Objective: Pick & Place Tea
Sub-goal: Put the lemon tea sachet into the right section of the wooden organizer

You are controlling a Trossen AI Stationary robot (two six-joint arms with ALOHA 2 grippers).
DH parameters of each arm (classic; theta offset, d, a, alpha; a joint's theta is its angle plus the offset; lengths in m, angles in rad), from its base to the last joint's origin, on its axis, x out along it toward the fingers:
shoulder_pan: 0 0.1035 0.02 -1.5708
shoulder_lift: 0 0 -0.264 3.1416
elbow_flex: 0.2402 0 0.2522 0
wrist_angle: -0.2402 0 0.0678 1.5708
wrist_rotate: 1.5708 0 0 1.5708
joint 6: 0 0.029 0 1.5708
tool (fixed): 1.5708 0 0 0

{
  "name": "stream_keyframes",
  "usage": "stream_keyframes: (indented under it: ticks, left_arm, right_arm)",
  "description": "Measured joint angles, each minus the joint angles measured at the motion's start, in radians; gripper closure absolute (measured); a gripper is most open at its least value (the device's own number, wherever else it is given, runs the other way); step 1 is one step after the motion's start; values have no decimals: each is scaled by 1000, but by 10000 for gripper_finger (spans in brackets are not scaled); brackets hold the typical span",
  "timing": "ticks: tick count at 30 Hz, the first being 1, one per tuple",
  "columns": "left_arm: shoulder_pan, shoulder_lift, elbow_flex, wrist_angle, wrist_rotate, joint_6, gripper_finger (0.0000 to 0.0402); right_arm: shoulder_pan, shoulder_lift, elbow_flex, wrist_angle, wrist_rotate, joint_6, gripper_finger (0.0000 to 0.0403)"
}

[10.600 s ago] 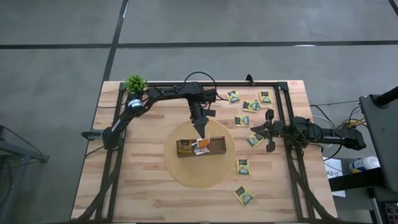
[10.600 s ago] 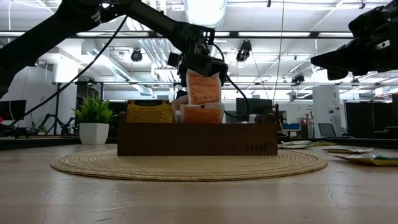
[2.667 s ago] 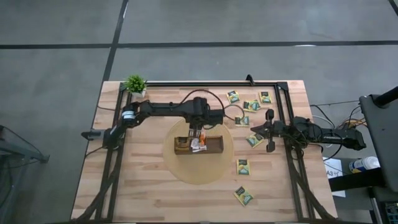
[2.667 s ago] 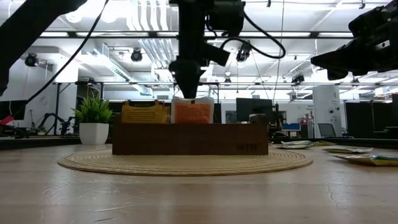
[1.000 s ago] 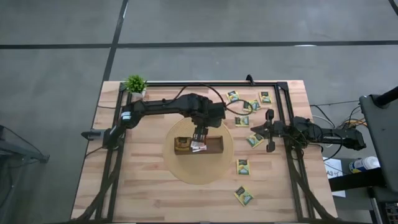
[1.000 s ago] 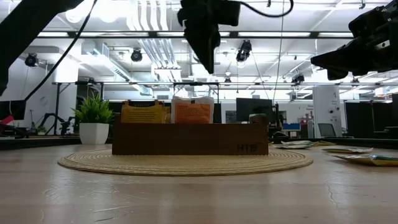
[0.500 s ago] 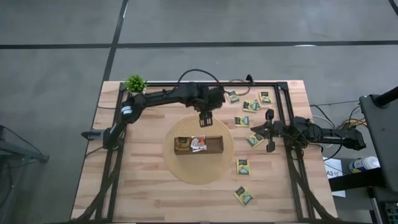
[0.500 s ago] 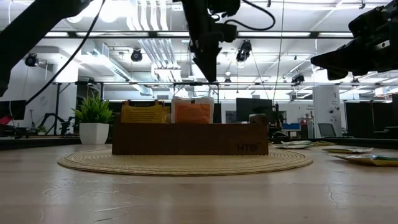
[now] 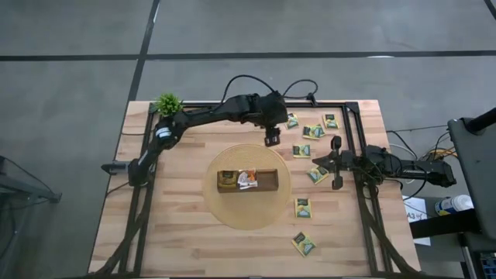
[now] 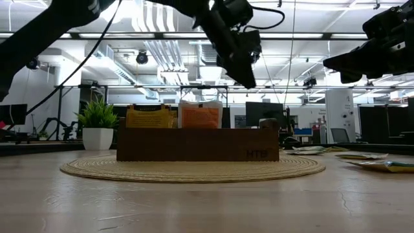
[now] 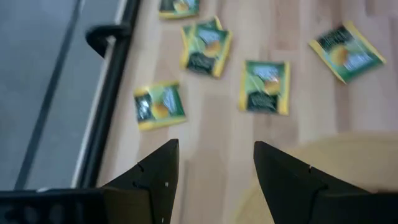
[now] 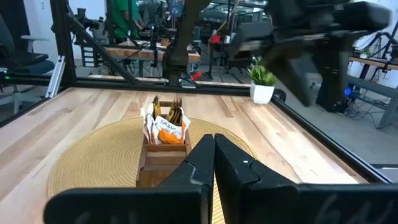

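A brown wooden tray [image 9: 267, 180] stands on a round woven mat [image 9: 248, 213] at mid-table, with tea sachets [image 9: 246, 178] upright in it. More tea sachets [image 9: 313, 131] lie flat on the table at the far right. My left gripper [image 9: 272, 139] hangs open and empty above the table, between the tray and these loose sachets. Its wrist view looks down past the open fingers [image 11: 158, 171] at several green-and-yellow sachets [image 11: 265, 86]. My right gripper [image 9: 314, 162] waits shut at the right edge, pointing toward the tray [image 12: 163, 158].
A small potted plant [image 9: 167, 104] stands at the far left corner. A black frame rail [image 11: 102, 112] runs along the far edge beside the loose sachets. Other sachets lie near the mat's right side [image 9: 302, 207] and toward the near edge [image 9: 304, 243].
My left gripper has gone from above the tray toward the table's far and right edges, toward the loose sachets, and has tipped from pointing down to slanting forward. It has opened and is empty. One sachet has been lowered into the tray.
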Motion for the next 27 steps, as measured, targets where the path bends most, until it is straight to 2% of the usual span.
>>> stream_keyframes:
  ticks: [7, 12, 15, 18, 20, 27]
  left_arm:
    - [5, 12, 0, 36, -5, -14, 200]
    - [5, -12, -1, -22, 49, -66, 200]
    - [5, -46, -43, -12, 75, -101, 200]
    - [-8, -117, -175, 77, 78, -134, 200]
    - [-25, -188, -316, 188, 80, -158, 200]
    - [-78, -544, -935, 751, 79, -275, 200]
  right_arm:
    - [0, 1, 0, 0, 0, 0, 394]
    - [0, 1, 0, 0, 0, 0, 394]
    - [0, -1, 0, 0, -1, 0, 394]
    - [0, 0, 0, 0, 0, 0, 394]
    - [0, 1, 0, 0, 1, 0, 394]
    - [0, 0, 0, 0, 0, 0, 394]
